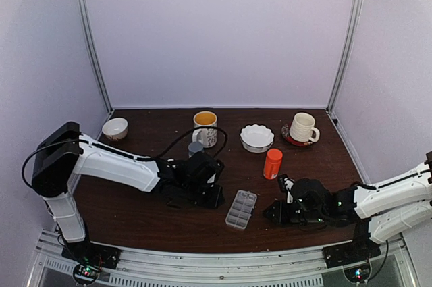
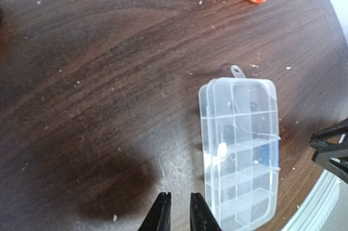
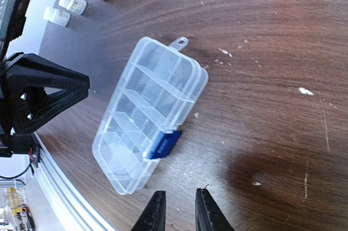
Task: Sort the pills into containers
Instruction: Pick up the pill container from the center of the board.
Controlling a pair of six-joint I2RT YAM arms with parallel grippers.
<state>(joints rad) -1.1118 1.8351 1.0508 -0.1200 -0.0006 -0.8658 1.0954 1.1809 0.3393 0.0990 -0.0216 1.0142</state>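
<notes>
The clear pill box lies flat near the table's front edge, between the two grippers. In the left wrist view the box is to the right of my left gripper, which is slightly open and empty just above the table. The compartments look empty. In the right wrist view the box, with its blue latch, lies up and left of my right gripper, also slightly open and empty. Pale chips and marks show on the wood to the right.
An orange bottle stands behind the box. Further back are a yellow-filled mug, a white bowl, a white mug on a saucer and a small bowl. Small white bottles show in the right wrist view.
</notes>
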